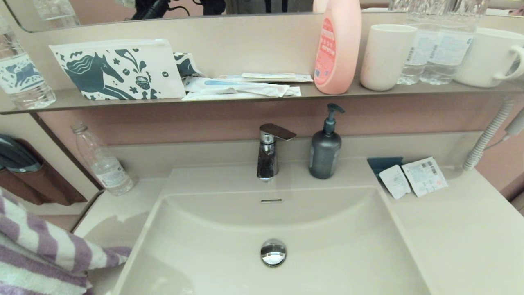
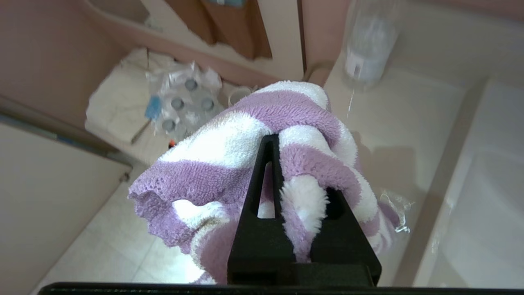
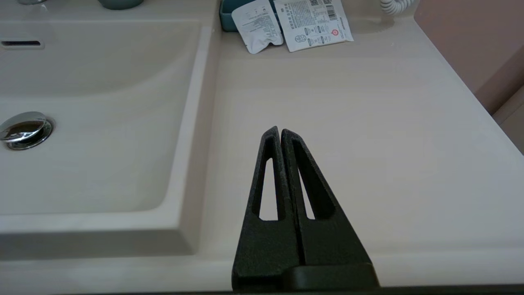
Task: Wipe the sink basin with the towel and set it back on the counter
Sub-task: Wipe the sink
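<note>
1. The left gripper (image 2: 301, 180) was clamped on the towel (image 2: 262, 135), fingers pinching a bunched fold of it.
2. The towel (image 1: 45, 250) hung at the near left, off the counter's (image 1: 462, 233) left edge and clear of the sink basin (image 1: 335, 246).
3. The right gripper (image 3: 279, 132) hovered over the counter (image 3: 368, 135) right of the basin (image 3: 102, 135), fingers pressed together on nothing.
4. A plastic bottle (image 1: 102, 162) stood at the far left of the counter.
</note>
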Tool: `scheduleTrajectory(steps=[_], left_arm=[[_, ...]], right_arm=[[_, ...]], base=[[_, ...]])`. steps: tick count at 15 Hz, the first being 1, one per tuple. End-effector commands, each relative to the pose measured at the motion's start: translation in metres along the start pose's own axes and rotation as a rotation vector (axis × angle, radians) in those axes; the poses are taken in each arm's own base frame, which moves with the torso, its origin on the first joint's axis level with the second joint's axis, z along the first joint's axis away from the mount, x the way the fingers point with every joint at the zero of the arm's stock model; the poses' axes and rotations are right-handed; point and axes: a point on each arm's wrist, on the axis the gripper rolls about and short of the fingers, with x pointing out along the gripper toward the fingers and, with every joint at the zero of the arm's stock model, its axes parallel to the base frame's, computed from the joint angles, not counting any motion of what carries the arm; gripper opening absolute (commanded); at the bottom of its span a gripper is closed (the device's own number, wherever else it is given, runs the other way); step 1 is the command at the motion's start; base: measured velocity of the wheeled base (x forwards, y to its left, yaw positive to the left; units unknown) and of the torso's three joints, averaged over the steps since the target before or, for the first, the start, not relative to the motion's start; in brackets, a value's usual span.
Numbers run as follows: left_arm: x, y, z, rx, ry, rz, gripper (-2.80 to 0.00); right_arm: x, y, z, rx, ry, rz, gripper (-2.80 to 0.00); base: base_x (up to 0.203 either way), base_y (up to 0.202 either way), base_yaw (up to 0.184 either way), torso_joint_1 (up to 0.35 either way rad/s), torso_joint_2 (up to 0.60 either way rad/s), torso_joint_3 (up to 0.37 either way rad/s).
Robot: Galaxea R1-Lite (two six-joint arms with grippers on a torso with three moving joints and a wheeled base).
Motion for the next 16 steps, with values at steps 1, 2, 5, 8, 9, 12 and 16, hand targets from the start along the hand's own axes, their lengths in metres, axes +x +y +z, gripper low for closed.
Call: scheduleTrajectory(steps=[1,2,5,8,9,12,16], left_arm=[[-0.004,-0.004,-0.019,-0.008,0.035,-0.004,-2.80],[-0.003,-0.004,-0.025,-0.013,0.051,-0.003,-2.80],[0.001,-0.008,-0.044,-0.021,0.099,-0.035,-2.80],[0.015,-0.010,-0.067,-0.031,0.130,-0.034,-2.80],[0.020,-0.010,-0.075,-0.032,0.133,-0.033,-2.80],[0.032,-0.013,-0.095,-0.033,0.137,-0.067,-2.80],[0.045,-0.017,-0.113,-0.045,0.182,-0.140,-2.80]], right_arm=[[0.000,0.000,0.000,0.000,0.000,0.001,-2.80],[0.000,0.000,0.000,0.000,0.002,0.001,-2.80],[0.000,0.000,0.000,0.000,0.001,0.000,-2.80],[0.000,0.000,0.000,0.000,0.002,0.000,-2.80],[0.000,0.000,0.000,0.000,0.000,0.000,-2.80],[0.000,0.000,0.000,0.000,0.000,0.001,-2.80],[0.000,0.000,0.000,0.000,0.001,0.001,-2.80]], base=[[0.000,0.000,0.000,0.000,0.00,0.000],[0.000,0.000,0.000,0.000,0.00,0.000],[0.000,0.000,0.000,0.000,0.00,0.000],[0.000,0.000,0.000,0.000,0.00,0.000],[0.000,0.000,0.000,0.000,0.00,0.000],[0.000,0.000,0.000,0.000,0.00,0.000],[0.000,0.000,0.000,0.000,0.00,0.000]])
